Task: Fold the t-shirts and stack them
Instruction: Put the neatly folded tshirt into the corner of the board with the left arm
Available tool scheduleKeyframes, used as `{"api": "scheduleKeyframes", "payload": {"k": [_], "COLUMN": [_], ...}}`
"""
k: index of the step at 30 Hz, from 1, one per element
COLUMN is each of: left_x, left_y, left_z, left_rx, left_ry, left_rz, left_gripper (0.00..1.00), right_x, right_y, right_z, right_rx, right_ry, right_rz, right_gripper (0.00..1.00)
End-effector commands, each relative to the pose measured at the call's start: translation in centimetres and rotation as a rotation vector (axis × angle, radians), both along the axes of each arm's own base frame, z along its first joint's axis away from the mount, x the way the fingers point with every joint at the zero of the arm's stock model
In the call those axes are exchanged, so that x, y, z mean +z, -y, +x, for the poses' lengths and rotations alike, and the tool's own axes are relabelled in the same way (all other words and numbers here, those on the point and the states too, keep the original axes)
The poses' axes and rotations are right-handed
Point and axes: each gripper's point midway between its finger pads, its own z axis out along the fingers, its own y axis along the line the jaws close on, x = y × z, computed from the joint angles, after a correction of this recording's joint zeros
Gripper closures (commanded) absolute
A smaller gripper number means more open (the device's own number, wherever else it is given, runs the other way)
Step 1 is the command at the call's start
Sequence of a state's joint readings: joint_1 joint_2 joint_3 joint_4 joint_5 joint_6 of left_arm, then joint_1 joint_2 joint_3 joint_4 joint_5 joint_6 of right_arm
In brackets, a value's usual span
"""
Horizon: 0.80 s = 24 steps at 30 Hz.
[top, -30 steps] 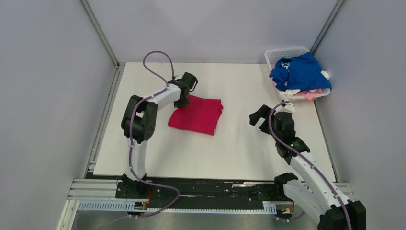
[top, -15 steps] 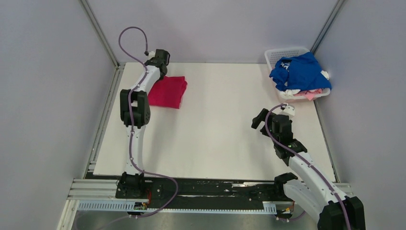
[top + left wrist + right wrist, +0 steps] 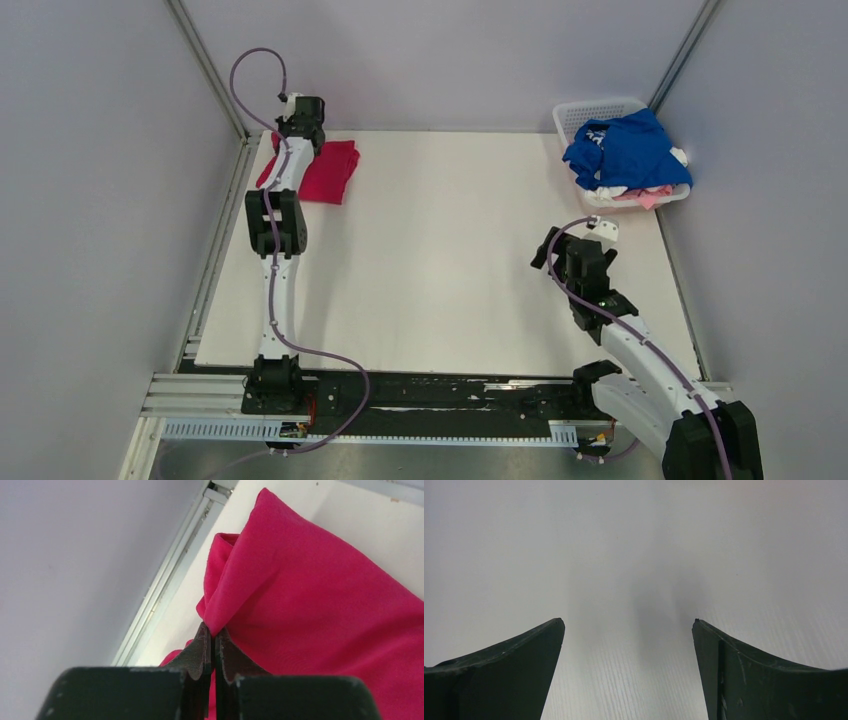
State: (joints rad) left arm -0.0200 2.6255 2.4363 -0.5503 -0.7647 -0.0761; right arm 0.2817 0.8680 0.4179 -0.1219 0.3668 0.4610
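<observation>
Nearly at the rail: red shirt pinched in the table's far-left corner

My left claw (image 3: 214, 637) is pressed together on a small fold of the magenta-red t-shirt (image 3: 325, 610). The shirt lies folded in the far-left corner of the table (image 3: 450, 250), just beside the side rail (image 3: 165, 595), and the cloth rises to a peak where I pinch it. I think pulling any further that way could drag the top layer off the layers under it and open the fold, or tip an edge into the gap by the rail. Letting go with the cloth lifted could leave a ridge that makes the stack lopsided.

My right claw (image 3: 627, 621) is spread wide over bare table, holding nothing, well apart from the basket (image 3: 590, 108). There the blue t-shirt (image 3: 630, 150) lies heaped over the white and pink shirts (image 3: 640, 192). A careless grab could bring several out together or tug the light basket along.
</observation>
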Motion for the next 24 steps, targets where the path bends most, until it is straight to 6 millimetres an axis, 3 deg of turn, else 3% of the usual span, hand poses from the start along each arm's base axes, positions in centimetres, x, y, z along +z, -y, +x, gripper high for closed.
{"api": "scheduleKeyframes", "payload": {"k": [1, 7, 10, 14, 16, 17, 19, 21, 24], "left_x": [5.3, 7.0, 7.5, 7.4, 7.2, 7.2, 7.4, 8.2, 9.7], "left_y": [-2.2, -2.9, -5.3, -6.6, -7.0, -7.0, -6.8, -6.5, -5.6], "left_z": [2.0, 2.8, 2.3, 2.1, 2.0, 1.9, 2.2, 2.3, 2.2], "left_rx": [0.058, 0.061, 0.105, 0.131, 0.141, 0.141, 0.121, 0.103, 0.075], "left_ry": [0.161, 0.212, 0.213, 0.223, 0.235, 0.240, 0.250, 0.270, 0.296], "left_rz": [0.119, 0.150, 0.183, 0.181, 0.158, 0.146, 0.126, 0.100, 0.035], "left_gripper": [1.00, 1.00, 1.00, 1.00, 0.86, 0.52, 0.07, 0.01, 0.00], "right_x": [1.0, 0.3, 0.5, 0.9, 1.0, 1.1, 1.1, 1.2, 1.8], "right_y": [0.5, 0.0, 0.1, 0.2, 0.4, 0.4, 0.5, 0.6, 0.4], "right_z": [1.0, 1.0, 1.1, 1.2, 1.3, 1.3, 1.3, 1.3, 1.4], "right_rx": [-0.008, 0.017, 0.014, 0.012, 0.007, 0.004, -0.002, -0.006, -0.008], "right_ry": [0.044, -0.011, -0.018, -0.015, -0.012, -0.012, -0.013, -0.010, 0.008], "right_rz": [-0.040, -0.042, -0.047, -0.061, -0.068, -0.070, -0.074, -0.071, -0.056], "right_gripper": [0.00, 0.00, 0.00, 0.00, 0.00, 0.00, 0.00, 0.00, 0.00]}}
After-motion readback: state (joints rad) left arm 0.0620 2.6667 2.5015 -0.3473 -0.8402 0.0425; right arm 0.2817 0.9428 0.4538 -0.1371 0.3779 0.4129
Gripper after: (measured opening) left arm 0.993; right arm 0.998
